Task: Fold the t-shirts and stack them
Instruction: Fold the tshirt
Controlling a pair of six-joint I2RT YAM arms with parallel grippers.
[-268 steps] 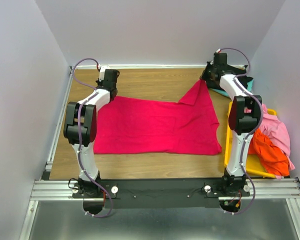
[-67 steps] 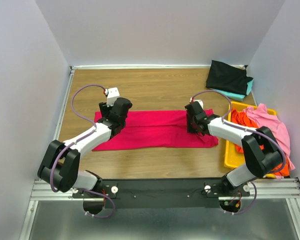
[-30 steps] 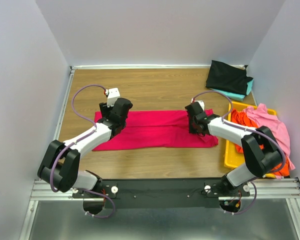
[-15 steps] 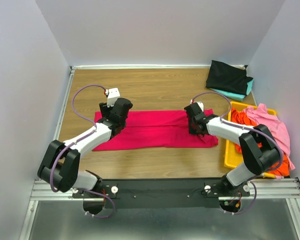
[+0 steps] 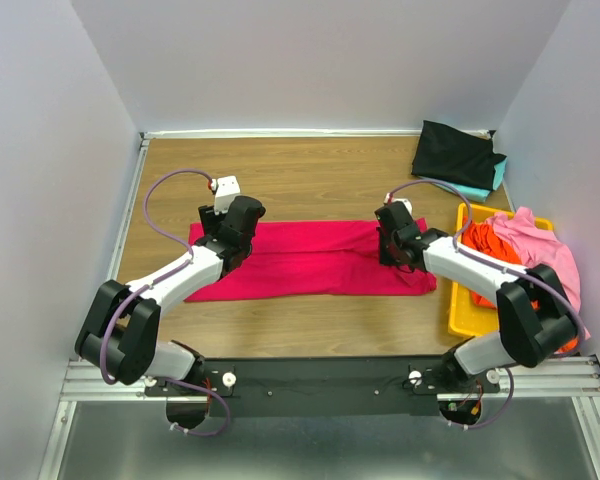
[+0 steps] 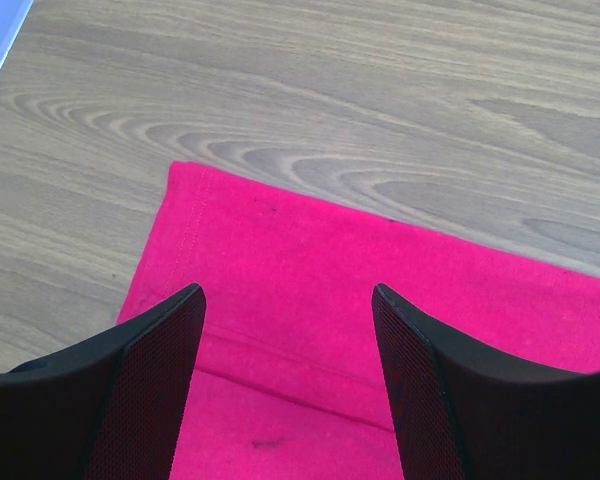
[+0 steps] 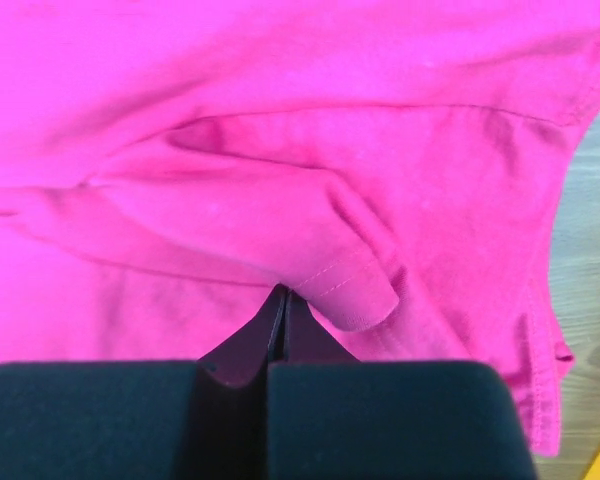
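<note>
The crimson-red t-shirt [image 5: 310, 260] lies folded into a long band across the middle of the wooden table [image 5: 310, 175]. My left gripper [image 5: 223, 252] hovers over its left end, open; in the left wrist view its fingers [image 6: 160, 380] stand wide apart above the red cloth [image 6: 300, 300] with nothing between them. My right gripper [image 5: 390, 250] is at the band's right end. In the right wrist view its jaws [image 7: 283, 292] are shut, pinching a raised fold of the hem [image 7: 350, 285].
A folded black t-shirt [image 5: 458, 152] lies on a teal one [image 5: 483, 188] at the back right corner. A yellow bin [image 5: 458, 300] at the right edge holds orange [image 5: 488, 240] and pink [image 5: 548, 248] shirts. Grey walls enclose the table.
The right gripper has closed on the shirt's hem and moved toward the front of the table, the right forearm swinging outward. The left arm has moved and its gripper has opened.
</note>
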